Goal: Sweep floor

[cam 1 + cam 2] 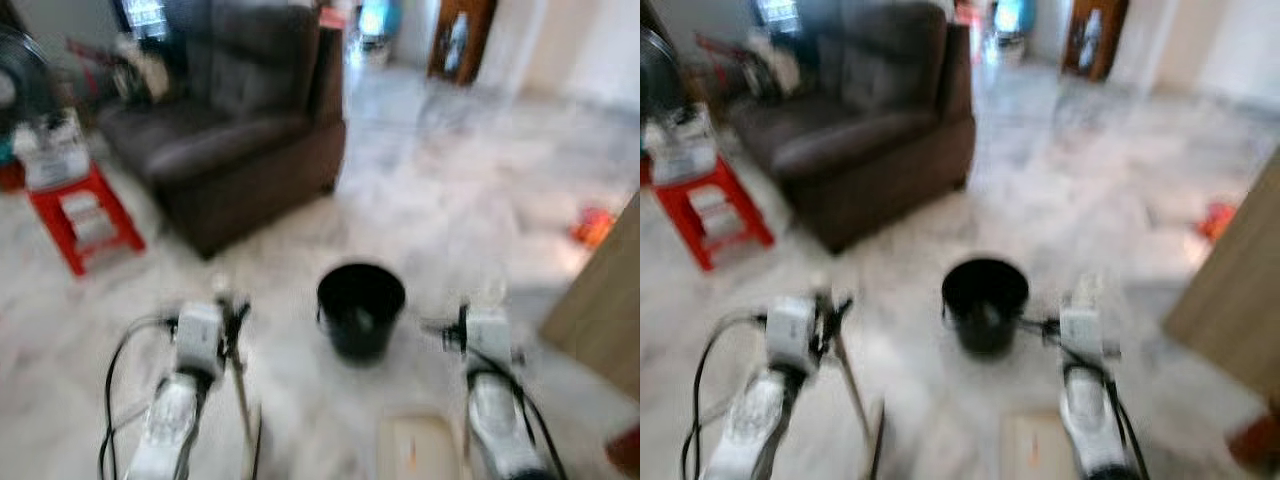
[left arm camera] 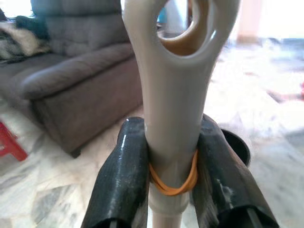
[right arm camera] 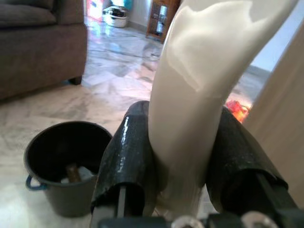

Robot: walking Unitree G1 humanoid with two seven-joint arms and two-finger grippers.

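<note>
**A:** What takes up most of the room?

**B:** The pale marble floor [image 1: 470,190], running back to a far wall and wooden cabinet. Then the dark brown sofa [image 1: 235,110] at upper left, with a red stool [image 1: 85,215] just beside it. A wooden panel [image 1: 600,300] stands at the right edge. The head views are blurred.

**A:** And nearer the robot?

**B:** A black bucket [image 1: 360,308] stands on the floor between the two arms, a little ahead of them. The right wrist view shows some scraps lying in its bottom [image 3: 71,173].

**A:** What are the arms doing?

**B:** The left gripper [image 2: 173,166] has its black fingers [image 2: 124,180] pressed against a cream broom handle [image 2: 173,95], which has an orange rubber band around it and a hanging loop at its end. The right gripper [image 3: 185,161] pinches a cream dustpan handle [image 3: 202,80] the same way.

**A:** Where is the dustpan itself?

**B:** A pale flat shape [image 1: 420,445] lies low on the floor just beside the right arm, nearer the robot than the bucket. It is too blurred to be sure.
</note>
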